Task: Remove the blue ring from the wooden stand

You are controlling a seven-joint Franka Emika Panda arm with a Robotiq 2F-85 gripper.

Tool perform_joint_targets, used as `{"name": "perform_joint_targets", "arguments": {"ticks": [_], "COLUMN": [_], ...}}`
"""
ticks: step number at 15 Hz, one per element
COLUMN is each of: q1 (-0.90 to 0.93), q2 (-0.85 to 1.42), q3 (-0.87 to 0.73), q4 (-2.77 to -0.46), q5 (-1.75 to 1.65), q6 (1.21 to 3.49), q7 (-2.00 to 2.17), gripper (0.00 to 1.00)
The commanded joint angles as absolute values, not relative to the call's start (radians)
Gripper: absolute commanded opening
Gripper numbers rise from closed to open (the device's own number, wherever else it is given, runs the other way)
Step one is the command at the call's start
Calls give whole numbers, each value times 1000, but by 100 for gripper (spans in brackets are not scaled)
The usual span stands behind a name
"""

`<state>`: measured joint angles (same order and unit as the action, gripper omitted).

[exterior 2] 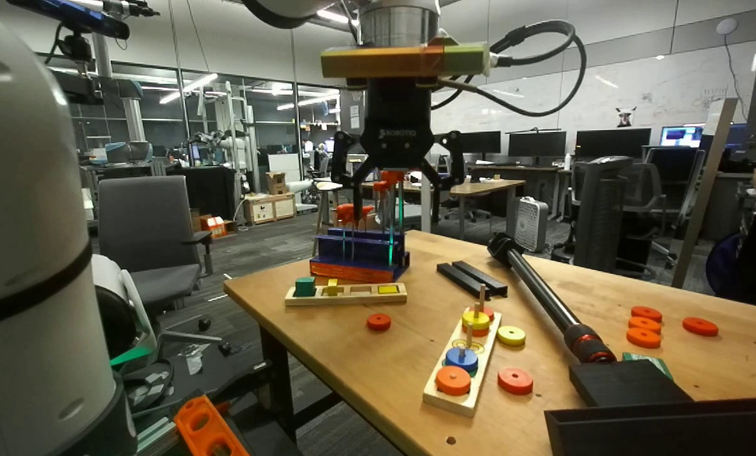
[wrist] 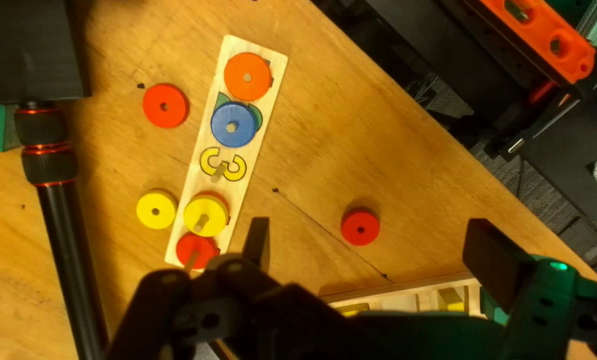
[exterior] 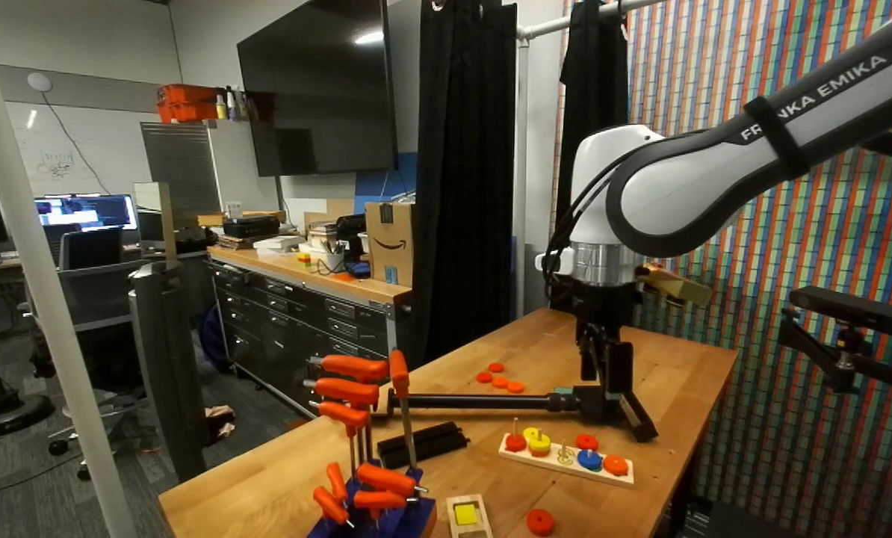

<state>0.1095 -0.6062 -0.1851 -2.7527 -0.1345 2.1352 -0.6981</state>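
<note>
The blue ring (wrist: 223,134) sits on a peg of the pale wooden stand (wrist: 277,64), between an orange ring and an unfilled peg; the peg tip shows through its hole. It shows in both exterior views (exterior: 589,459) (exterior 2: 461,360), with the stand (exterior: 616,478) (exterior 2: 452,405). Yellow and red rings sit on the stand's other end. My gripper (wrist: 368,225) is open and empty, its fingers wide apart above the table, off to the side of the stand in the wrist view. It also shows in the exterior views (exterior: 605,366) (exterior 2: 396,212).
Loose red rings (wrist: 166,106) (wrist: 360,227) and a yellow ring (wrist: 156,210) lie beside the stand. A black pole (exterior 2: 542,294) lies on the table. The tool rack (exterior 2: 359,253) and a wooden block tray (exterior 2: 346,301) stand nearby. Several orange rings (exterior 2: 644,337) lie farther off.
</note>
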Motion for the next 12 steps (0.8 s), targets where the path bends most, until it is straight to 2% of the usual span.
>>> {"name": "perform_joint_targets", "arguments": {"ticks": [1,12], "q1": [65,-11], "q2": [-580,-467], "q3": [-220,-260], "q4": [-2752,-2756], "q5": [-131,-141], "q6": [2161,2186], "q7": [-741,-895], "gripper": [100,100]}}
